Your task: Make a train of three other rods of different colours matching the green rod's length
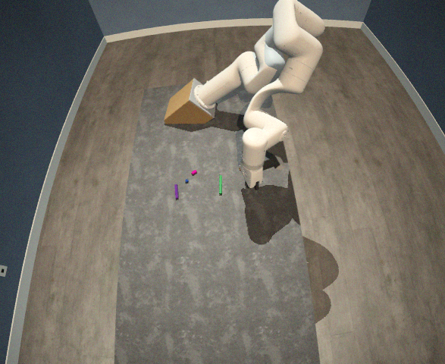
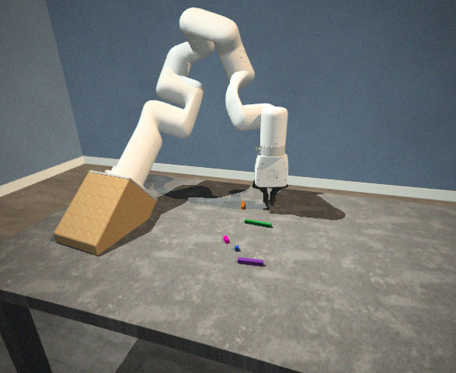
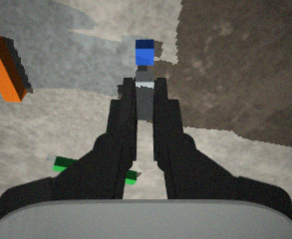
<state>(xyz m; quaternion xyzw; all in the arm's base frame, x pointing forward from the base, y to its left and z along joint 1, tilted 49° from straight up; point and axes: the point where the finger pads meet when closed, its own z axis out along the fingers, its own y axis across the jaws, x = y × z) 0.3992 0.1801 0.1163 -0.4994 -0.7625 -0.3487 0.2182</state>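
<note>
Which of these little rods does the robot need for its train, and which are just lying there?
Needed: green rod (the length to match), grey rod held in the gripper, orange rod, blue rod just beyond it.
Probably just lying about: purple rod, magenta rod, other blue rod.
</note>
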